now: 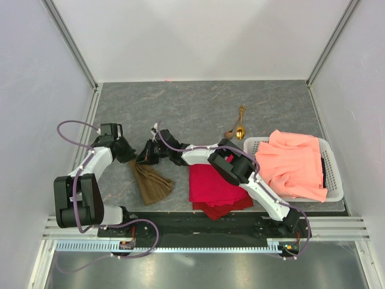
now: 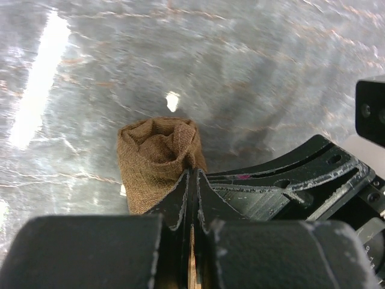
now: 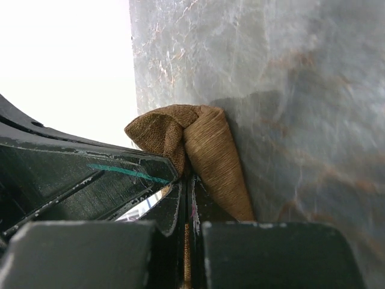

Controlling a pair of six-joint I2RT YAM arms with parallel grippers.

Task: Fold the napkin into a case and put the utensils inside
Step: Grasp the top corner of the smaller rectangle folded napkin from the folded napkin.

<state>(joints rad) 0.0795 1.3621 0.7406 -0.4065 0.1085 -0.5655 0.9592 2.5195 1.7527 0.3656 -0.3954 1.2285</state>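
The olive-brown napkin (image 1: pixel 153 185) lies as a narrow folded strip near the table's front left, its far end raised. My left gripper (image 1: pixel 133 159) and right gripper (image 1: pixel 145 158) meet at that raised end, fingertips almost touching. In the left wrist view the left gripper (image 2: pixel 192 176) is shut with a sliver of napkin (image 2: pixel 157 161) pinched between its jaws. The right gripper (image 3: pixel 187 178) is likewise shut on a bunched corner of the napkin (image 3: pixel 212 147). Two gold utensils lie close side by side at the back: a spoon (image 1: pixel 230 133) and a longer piece (image 1: pixel 240 125).
A bright red cloth (image 1: pixel 214 186) lies folded just right of the napkin, under the right arm. A white basket (image 1: pixel 334 180) at the right holds a salmon-orange cloth (image 1: pixel 295 164). Walls close in the table on three sides.
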